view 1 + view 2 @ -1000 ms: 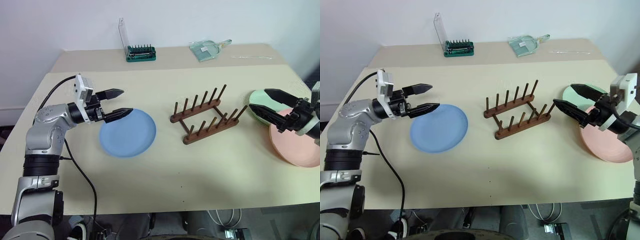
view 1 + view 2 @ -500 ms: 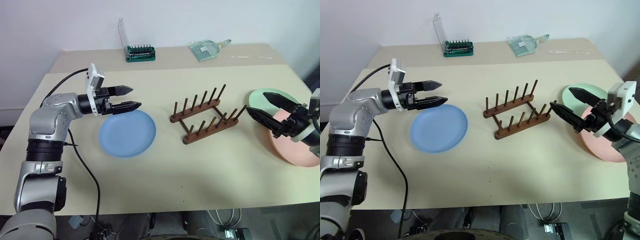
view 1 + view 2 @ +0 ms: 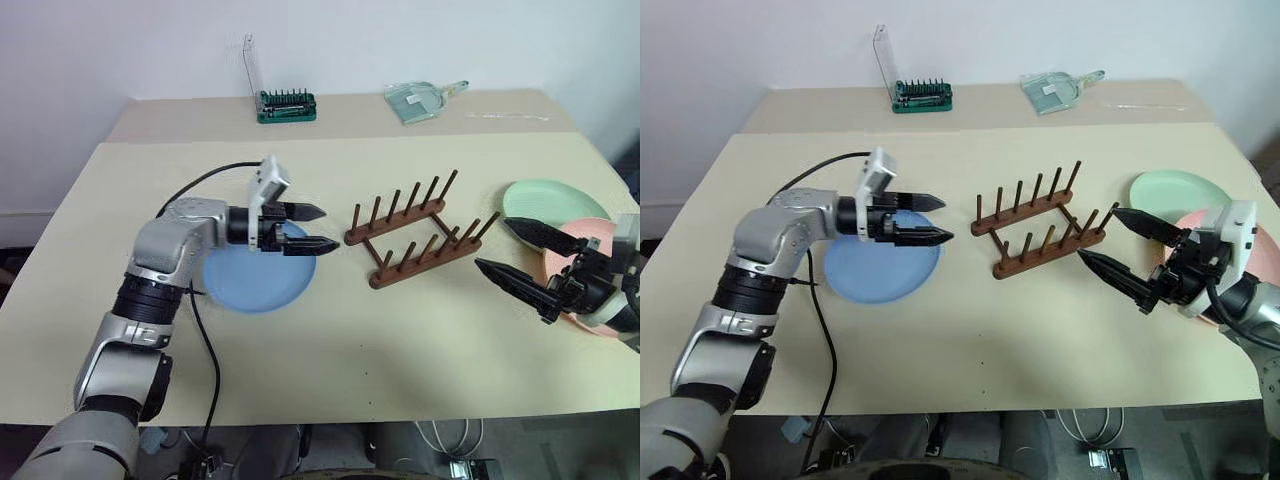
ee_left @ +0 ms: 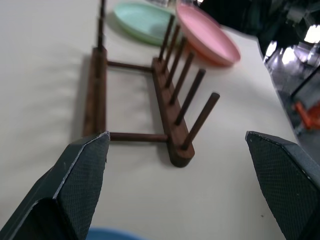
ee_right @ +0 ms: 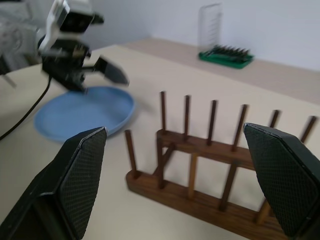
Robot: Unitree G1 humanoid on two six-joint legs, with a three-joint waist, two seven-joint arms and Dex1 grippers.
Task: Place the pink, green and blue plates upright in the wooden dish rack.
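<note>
**Both my jaws apart above the bench, three plates flat, rack empty**

A wide beige bench spreads before me, with a second, darker surface butted against its far edge. My left arm reaches across from the left, and my left jaws stand apart, holding nothing, over the right part of the blue plate. That plate lies flat on the bench, left of centre. My right jaws are also spread wide and empty, pointing toward the rack from the right.

The pink plate lies at the right edge of the bench, partly hidden behind my right arm, and it overlaps the near edge of the green plate, which lies flat just beyond it. The wooden dish rack stands between the blue plate and the other two; its two rails of upright pegs hold no plate.

On the far surface sit a green tool-bit holder with its clear lid raised, and a clear dustpan.
</note>
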